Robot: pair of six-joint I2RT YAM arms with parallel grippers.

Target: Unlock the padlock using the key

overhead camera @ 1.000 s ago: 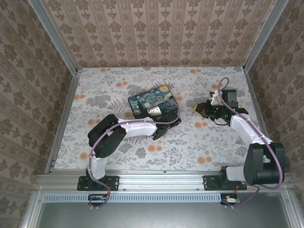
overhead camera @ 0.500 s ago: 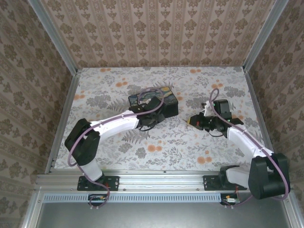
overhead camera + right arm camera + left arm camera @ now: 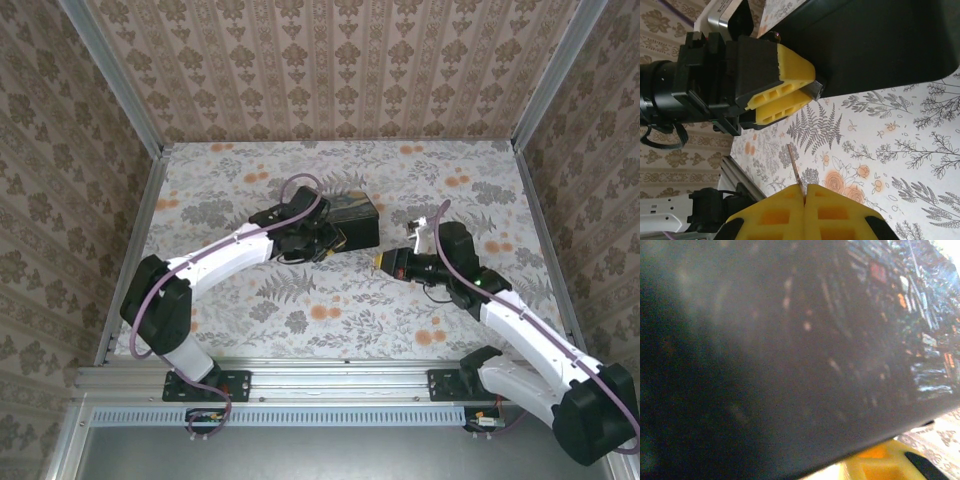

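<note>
My right gripper (image 3: 805, 194) is shut on the key (image 3: 796, 167), whose thin metal blade sticks out from between the yellow pads towards the left gripper. In the top view the right gripper (image 3: 382, 262) hovers just right of the black box (image 3: 356, 213). My left gripper (image 3: 813, 84) has its yellow fingers (image 3: 775, 100) a little apart at the box's (image 3: 880, 45) lower corner. A small grey piece sits at their tips; I cannot tell what it is. The left gripper (image 3: 333, 241) lies against the box's front. The padlock is hidden. A yellow finger (image 3: 875, 466) shows under the dark box side (image 3: 790, 350).
The floral table cover (image 3: 330, 310) stretches open in front of both grippers. Patterned walls (image 3: 330, 70) enclose the table at the back and on both sides. An aluminium rail (image 3: 340, 380) runs along the near edge by the arm bases.
The left arm has stretched out over the box and now covers most of its painted lid. The right gripper has carried the key leftward and nearer, close to the box's front.
</note>
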